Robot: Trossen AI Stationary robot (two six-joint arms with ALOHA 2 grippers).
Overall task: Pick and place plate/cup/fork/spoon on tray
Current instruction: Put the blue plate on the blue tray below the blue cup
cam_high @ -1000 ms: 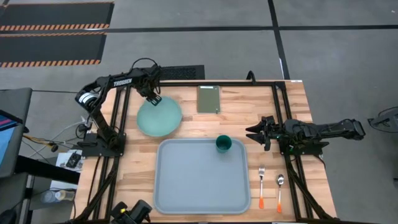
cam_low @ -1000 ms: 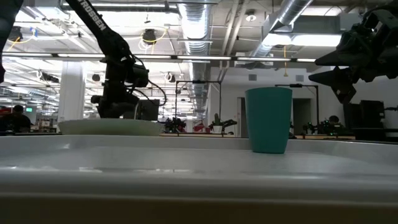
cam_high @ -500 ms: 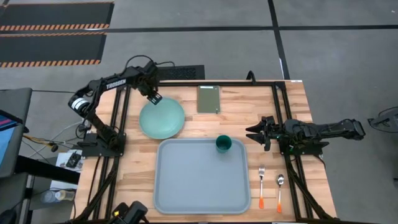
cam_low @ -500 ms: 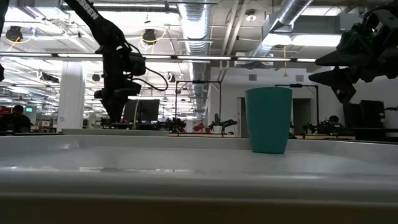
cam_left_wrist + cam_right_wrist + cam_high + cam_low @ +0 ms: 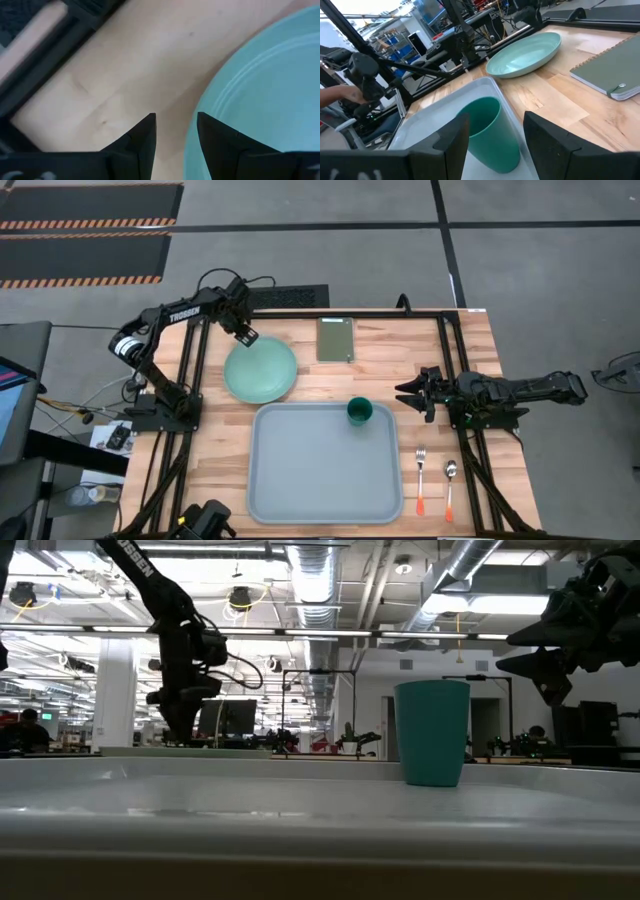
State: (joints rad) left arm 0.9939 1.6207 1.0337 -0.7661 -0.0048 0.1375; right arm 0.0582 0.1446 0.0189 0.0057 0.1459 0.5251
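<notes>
The pale mint plate [image 5: 261, 370] lies flat on the wooden table, left of the tray's far edge. My left gripper [image 5: 244, 334] points down over the plate's far-left rim [image 5: 200, 130], open, one finger outside the rim and one over the plate. The teal cup [image 5: 360, 412] stands upright in the far right corner of the grey-blue tray [image 5: 300, 480]. The fork [image 5: 421, 478] and the spoon [image 5: 451, 485] lie side by side on the table right of the tray. My right gripper [image 5: 405, 393] waits level and open, right of the cup [image 5: 487, 132], touching nothing. My left gripper comes from above at the plate's far-left rim [image 5: 192, 150], and a sliver of that rim shows in the gap between its fingers. I cannot tell whether the fingers touch the rim. The plate rests flat on the table.
An olive-green notebook [image 5: 336, 338] lies at the table's far edge, right of the plate. Black frame rails [image 5: 300, 313] run along the table's far, left and right sides. Bare wood [image 5: 470, 340] shows at the far right corner.
The plate, a second ago tilted with its far-left rim raised at my left gripper, has come down and now lies flat on the table. My left gripper has tipped a little over that rim. My right arm has kept still.
</notes>
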